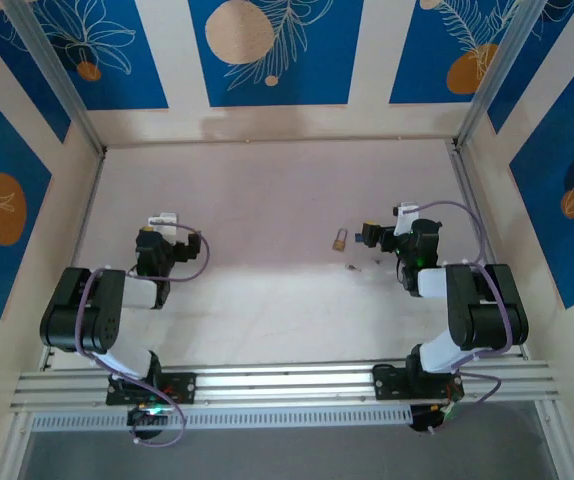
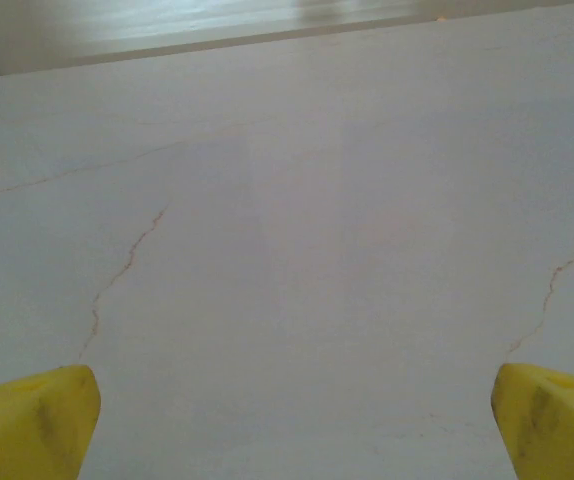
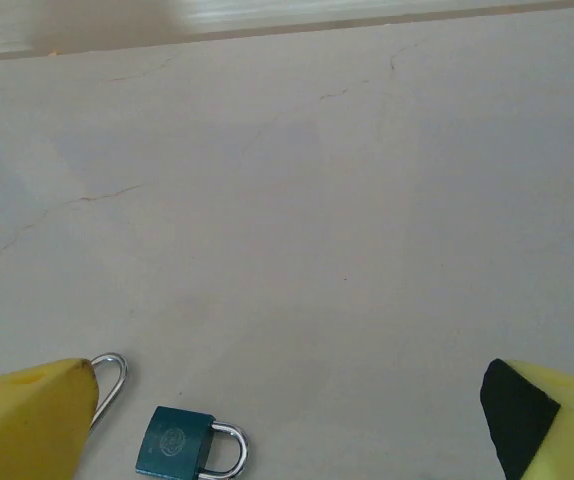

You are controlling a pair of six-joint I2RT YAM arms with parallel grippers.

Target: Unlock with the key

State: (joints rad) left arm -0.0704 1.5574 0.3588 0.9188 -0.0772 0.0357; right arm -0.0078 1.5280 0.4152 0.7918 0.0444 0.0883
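A small padlock lies on the table just left of my right gripper. In the right wrist view the padlock has a teal body and a silver shackle, and it lies flat near the left fingertip. The key is a tiny dark speck on the table just in front of the padlock. A silver loop pokes out from behind that left finger; what it belongs to is hidden. My right gripper is open and holds nothing. My left gripper is open over bare table.
The white tabletop carries thin hairline cracks. Blue patterned walls and metal posts close it in on three sides. An aluminium rail with both arm bases runs along the near edge.
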